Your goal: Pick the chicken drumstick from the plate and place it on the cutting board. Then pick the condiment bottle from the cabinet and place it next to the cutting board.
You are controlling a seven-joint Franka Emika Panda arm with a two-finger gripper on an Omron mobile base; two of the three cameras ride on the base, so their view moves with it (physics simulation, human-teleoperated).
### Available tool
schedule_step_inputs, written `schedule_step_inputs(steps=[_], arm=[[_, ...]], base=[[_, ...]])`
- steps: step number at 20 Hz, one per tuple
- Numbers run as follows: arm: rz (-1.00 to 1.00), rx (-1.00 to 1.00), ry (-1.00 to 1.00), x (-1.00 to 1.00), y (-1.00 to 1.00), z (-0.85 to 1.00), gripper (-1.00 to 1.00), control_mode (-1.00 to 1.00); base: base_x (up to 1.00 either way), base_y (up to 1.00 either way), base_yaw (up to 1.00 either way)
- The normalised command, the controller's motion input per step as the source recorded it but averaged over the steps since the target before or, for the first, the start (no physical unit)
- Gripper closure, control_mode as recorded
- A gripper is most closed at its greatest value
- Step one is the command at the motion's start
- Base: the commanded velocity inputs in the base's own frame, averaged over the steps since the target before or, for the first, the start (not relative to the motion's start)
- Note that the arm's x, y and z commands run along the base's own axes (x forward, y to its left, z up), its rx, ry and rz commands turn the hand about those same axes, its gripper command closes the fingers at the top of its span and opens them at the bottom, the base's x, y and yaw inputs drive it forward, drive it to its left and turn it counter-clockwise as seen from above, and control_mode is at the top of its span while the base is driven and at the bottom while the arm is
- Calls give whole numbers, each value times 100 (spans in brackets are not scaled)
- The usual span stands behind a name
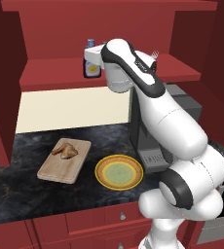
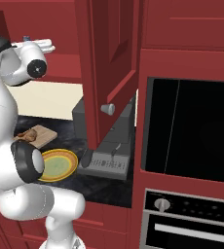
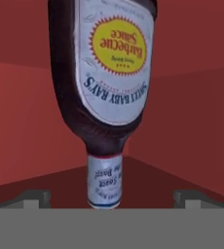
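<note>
The chicken drumstick (image 1: 65,151) lies on the cutting board (image 1: 77,168), which rests on the dark counter left of the plate (image 1: 119,172). The plate has nothing on it. The condiment bottle (image 1: 91,65) stands upright on the cabinet's (image 1: 65,24) red shelf. My gripper (image 1: 91,51) is level with the bottle's neck and cap. In the hand view the bottle (image 3: 109,73) appears upside down and very close, its cap between my gripper's (image 3: 113,198) two widely spread fingertips. The gripper is open and holds nothing.
A small fork (image 1: 155,54) lies on the shelf to the right of my arm. A dark grey appliance (image 1: 145,141) stands on the counter behind the plate. An open cabinet door (image 2: 111,63) hangs beside a black wall oven (image 2: 192,126).
</note>
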Motion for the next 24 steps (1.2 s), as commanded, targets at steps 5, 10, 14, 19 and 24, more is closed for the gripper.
schedule_step_inputs(steps=[5,10,14,19,24], arm=[[-1,0,0,13,12,0,-100,-100],[-1,0,0,10,13,0,-100,-100],[-1,0,0,4,5,0,-100,-100],[-1,0,0,6,7,0,100,-100],[-1,0,0,7,2,0,100,-100]], base=[[0,0,0],[0,0,0],[0,0,0],[0,0,0],[0,0,0]])
